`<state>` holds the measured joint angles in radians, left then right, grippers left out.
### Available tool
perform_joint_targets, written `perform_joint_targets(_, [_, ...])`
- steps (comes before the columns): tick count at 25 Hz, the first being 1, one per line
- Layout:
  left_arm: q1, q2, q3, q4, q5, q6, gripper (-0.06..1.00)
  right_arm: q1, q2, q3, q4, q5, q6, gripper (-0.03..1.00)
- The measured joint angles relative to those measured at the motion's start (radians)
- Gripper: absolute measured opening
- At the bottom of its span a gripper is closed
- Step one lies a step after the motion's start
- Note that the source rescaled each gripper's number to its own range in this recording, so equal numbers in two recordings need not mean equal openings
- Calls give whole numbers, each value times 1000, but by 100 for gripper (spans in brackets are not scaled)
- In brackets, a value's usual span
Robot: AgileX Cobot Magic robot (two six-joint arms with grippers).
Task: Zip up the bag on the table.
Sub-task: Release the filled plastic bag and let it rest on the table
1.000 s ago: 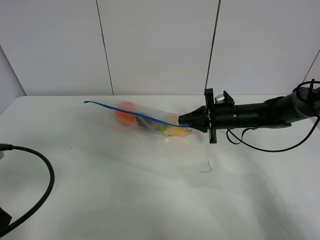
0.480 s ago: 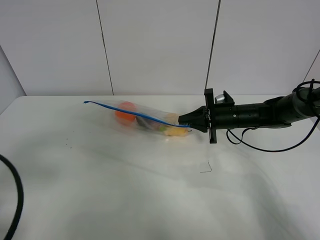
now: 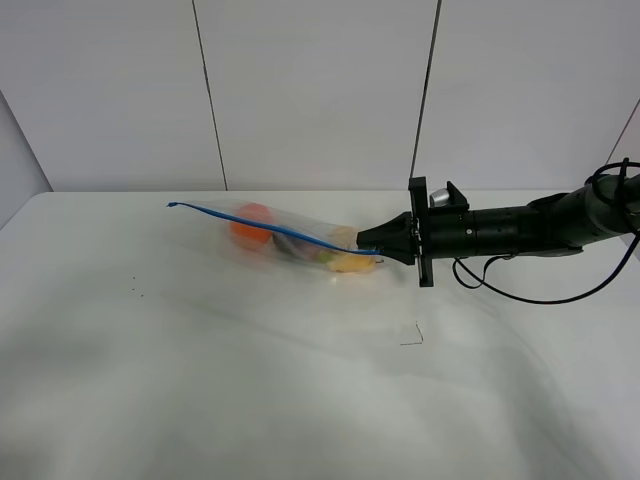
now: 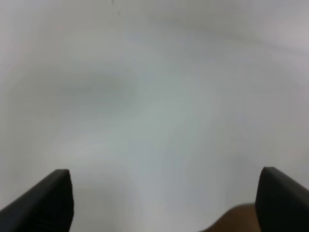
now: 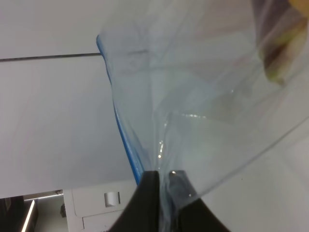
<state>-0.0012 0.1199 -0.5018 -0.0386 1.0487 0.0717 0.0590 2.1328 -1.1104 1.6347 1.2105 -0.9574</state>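
Note:
The clear bag (image 3: 290, 238) lies on the white table (image 3: 250, 390) at the back middle, with orange, dark and yellow toy produce inside. Its blue zipper strip (image 3: 250, 220) runs from the far left tip to my right gripper (image 3: 370, 243). The right gripper is shut on the bag's right end, by the zipper. In the right wrist view the gripper (image 5: 164, 186) pinches the crinkly plastic beside the blue strip (image 5: 123, 140). My left gripper (image 4: 164, 198) is open and empty over bare table. It is out of the exterior high view.
A small dark wire-like mark (image 3: 412, 336) lies on the table in front of the right arm. The right arm's black cable (image 3: 520, 293) hangs to the table at the right. The back table edge meets a grey panelled wall.
The black cable at the lower left of the exterior high view slid left and out of view. The bag and the right gripper have not moved.

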Motion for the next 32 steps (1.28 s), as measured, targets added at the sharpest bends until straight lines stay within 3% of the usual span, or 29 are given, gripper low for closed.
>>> perform_joint_targets(7, [0,-116,1,0,1,1,100,0,0,0,0,0,0,0])
perform_joint_targets(18, [0,-125,1,-4,4,1,100,0,0,0,-20,0,10,3])
perform_joint_targets(20, [0,-125,1,-4,3,1,100,0,0,0,-39,0,30,18])
perform_joint_targets(24, [0,-125,1,-4,2,1,100,0,0,0,-100,-4,64,78])
perform_joint_targets(25, [0,-125,1,-4,2,1,100,-1,0,-7,-132,-13,73,87])
perform_joint_targets(28, [0,-125,1,-4,2,1,100,-22,0,-69,-278,-76,154,98])
perform_joint_targets(32, [0,-125,1,-4,2,1,100,-40,0,-235,-679,-160,399,100])
